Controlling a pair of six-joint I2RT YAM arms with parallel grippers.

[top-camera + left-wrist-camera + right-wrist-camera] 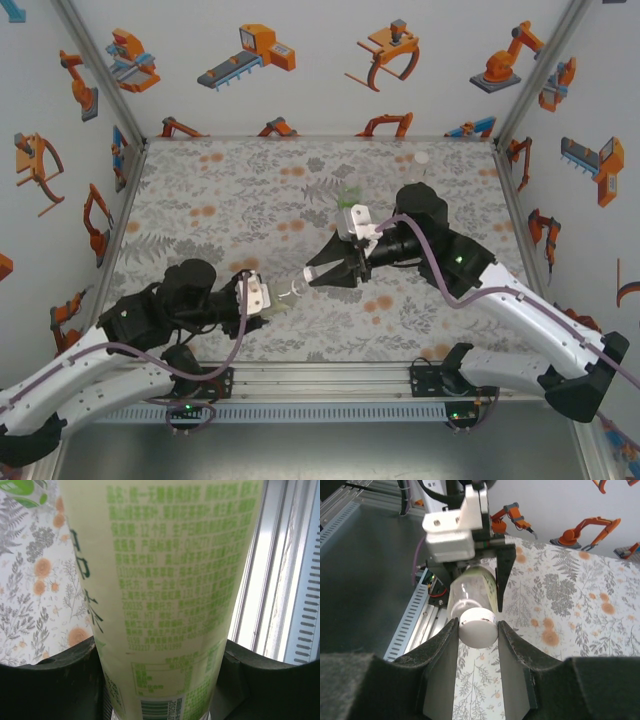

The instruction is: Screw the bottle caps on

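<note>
Two grippers meet: the left gripper (160, 680) clamps a pale yellow-labelled bottle (165, 580) sideways, the right gripper (477, 647) pinches a white cap (478, 626) at its mouth.

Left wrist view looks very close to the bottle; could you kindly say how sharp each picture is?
Left wrist: the bottle label is soft at close range, rail beside it washed out; right wrist: the cap is sharp, foreground dark; top external: evenly lit, crisp.

Floral mat (220, 215), walls with orange robot drawings (320, 100), metal rail (320, 378)
</note>
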